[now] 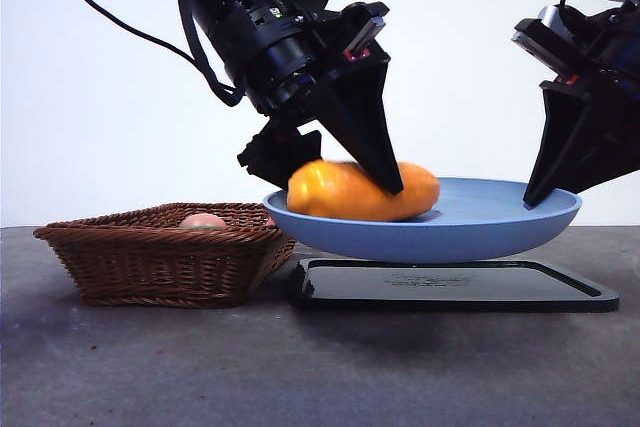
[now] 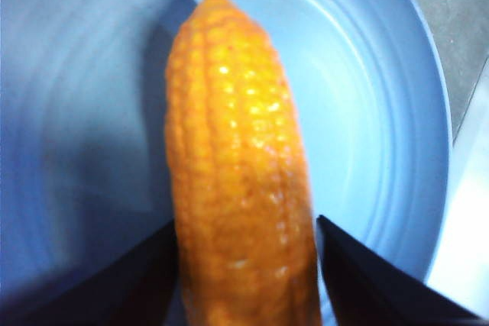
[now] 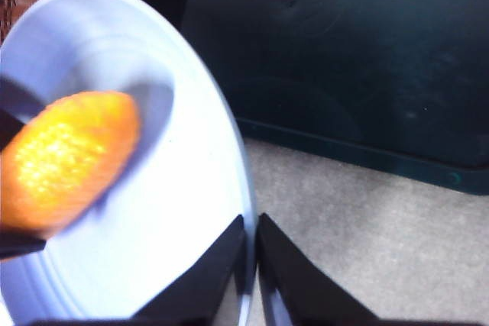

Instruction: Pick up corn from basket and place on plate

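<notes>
In the left wrist view the corn [image 2: 237, 181] fills the frame, its rows of yellow-orange kernels running lengthwise, with the left gripper [image 2: 244, 265] set around its near end: one black jaw stands on each side of the cob, and a thin gap shows between the cob and at least one jaw, so whether they press it or have just let go cannot be told. The cob lies on its side over the light-blue plate [image 2: 382, 112], and in the front view it sits low in the dish, at the side nearer the basket, with the left gripper [image 1: 350, 172] coming down on it from above at a slant. The plate [image 1: 500, 222] is lifted clear of the table and hangs above the flat black tray [image 1: 560, 292], tipped slightly. The right gripper [image 1: 545, 192] holds it by the rim on the side away from the basket; in the right wrist view its jaws [image 3: 250, 265] are clamped on the thin blue edge, one on each face. The brown wicker basket [image 1: 160, 262] rests on the dark table [image 1: 300, 367] just beside the tray, and a small round peach-coloured item [image 1: 203, 220] peeps above its rim.
</notes>
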Controlling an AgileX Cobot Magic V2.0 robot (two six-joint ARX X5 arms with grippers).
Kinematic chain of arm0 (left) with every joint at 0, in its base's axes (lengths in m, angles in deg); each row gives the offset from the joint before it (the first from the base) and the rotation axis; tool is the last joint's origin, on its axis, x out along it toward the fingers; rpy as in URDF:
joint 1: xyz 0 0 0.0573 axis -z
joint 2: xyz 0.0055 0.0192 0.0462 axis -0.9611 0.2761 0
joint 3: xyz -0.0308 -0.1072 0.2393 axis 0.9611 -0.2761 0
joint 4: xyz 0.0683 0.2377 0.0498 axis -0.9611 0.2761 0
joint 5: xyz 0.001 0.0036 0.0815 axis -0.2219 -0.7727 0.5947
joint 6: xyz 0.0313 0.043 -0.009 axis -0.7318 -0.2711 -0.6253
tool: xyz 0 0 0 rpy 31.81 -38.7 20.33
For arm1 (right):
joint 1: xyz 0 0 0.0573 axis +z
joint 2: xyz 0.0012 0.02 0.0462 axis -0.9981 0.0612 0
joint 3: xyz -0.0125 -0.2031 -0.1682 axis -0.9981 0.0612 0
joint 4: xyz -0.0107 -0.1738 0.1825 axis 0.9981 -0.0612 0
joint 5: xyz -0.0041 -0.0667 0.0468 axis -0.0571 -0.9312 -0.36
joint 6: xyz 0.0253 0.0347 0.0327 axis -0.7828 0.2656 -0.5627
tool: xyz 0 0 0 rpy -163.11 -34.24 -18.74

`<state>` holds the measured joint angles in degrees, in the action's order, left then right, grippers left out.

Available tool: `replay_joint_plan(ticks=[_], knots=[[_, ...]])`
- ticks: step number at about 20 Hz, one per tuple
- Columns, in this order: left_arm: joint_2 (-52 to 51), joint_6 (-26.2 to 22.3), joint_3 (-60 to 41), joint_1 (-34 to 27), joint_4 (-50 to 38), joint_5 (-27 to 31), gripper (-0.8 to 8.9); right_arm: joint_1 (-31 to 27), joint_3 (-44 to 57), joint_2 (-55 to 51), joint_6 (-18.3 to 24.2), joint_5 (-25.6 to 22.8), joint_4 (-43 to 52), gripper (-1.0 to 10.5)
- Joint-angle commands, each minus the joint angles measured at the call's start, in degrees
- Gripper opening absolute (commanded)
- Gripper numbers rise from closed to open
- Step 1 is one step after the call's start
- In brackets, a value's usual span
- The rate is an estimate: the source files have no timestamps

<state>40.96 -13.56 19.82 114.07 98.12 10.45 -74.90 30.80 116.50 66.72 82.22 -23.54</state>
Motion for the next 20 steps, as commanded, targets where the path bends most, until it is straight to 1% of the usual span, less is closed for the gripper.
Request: replay_joint_plan(ticks=[1, 6, 12, 16, 20], knots=[[1.2, -0.3, 1.3, 0.7, 0.4, -0.1, 3.39, 0.2, -1.0, 0.5, 0.2, 0.7, 0.6, 0.0], [1.2, -0.3, 3.1, 0.7, 3.6, -0.2, 3.39, 0.2, -1.0, 0.6, 0.5, 0.7, 0.6, 0.0], [1.1, -0.6, 11.6, 0.6, 10.5, -0.2, 3.39, -0.5, -1.0, 1.4, 0.9, 0.4, 0.6, 0.0], [1.1, -1.0, 18.5, -0.1, 14.2, -0.2, 3.39, -3.0, -1.2, 3.8, 1.4, 0.4, 1.4, 0.0], [1.1, -1.0, 24.6, -2.0, 17.9, -0.2, 3.39, -6.3, -4.2, 7.7, 2.0, 0.5, 2.3, 0.0]])
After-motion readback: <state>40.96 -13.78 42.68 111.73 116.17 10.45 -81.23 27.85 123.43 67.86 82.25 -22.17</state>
